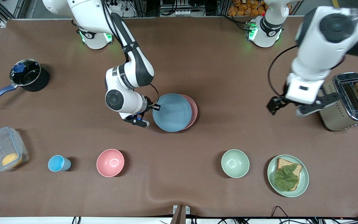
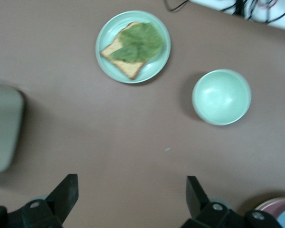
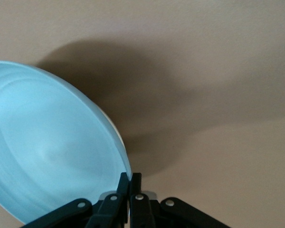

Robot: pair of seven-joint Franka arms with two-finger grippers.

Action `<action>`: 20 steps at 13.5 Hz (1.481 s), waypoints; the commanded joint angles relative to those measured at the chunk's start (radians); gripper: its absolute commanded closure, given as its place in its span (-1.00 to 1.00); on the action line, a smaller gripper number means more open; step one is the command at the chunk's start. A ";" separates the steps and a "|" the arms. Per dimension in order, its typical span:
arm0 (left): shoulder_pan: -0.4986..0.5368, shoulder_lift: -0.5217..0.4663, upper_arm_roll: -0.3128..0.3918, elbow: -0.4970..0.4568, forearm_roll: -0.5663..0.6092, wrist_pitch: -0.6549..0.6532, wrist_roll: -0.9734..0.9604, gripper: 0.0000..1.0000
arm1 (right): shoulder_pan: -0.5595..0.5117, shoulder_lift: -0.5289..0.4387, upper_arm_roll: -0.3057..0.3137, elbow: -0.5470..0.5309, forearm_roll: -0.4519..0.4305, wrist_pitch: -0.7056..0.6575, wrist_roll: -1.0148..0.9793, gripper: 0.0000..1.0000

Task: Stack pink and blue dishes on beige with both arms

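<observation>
Front view: the right gripper (image 1: 152,108) is clamped on the rim of the blue plate (image 1: 170,112), which overlaps the pink plate (image 1: 193,109), likely for stacking; no beige plate shows.

Left wrist view: the left gripper (image 2: 133,197), spread apart, moves over bare bench (image 2: 109,137).

Right wrist view: blue plate tilted. No writing is legible.

Pincer (image 3: 129,183) pinching blue plate (image 3: 47,147) rim
</observation>
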 commanded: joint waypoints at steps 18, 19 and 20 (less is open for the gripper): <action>-0.054 -0.097 0.277 0.100 -0.154 -0.313 0.525 -1.00 | -0.002 -0.115 -0.468 0.028 -0.002 -0.416 -0.478 -1.00; -0.052 -0.099 0.279 0.100 -0.153 -0.313 0.525 -1.00 | -0.004 -0.115 -0.509 0.049 -0.002 -0.465 -0.536 -1.00; -0.052 -0.099 0.277 0.100 -0.153 -0.313 0.525 -1.00 | -0.016 -0.124 -0.523 0.063 -0.006 -0.491 -0.560 -1.00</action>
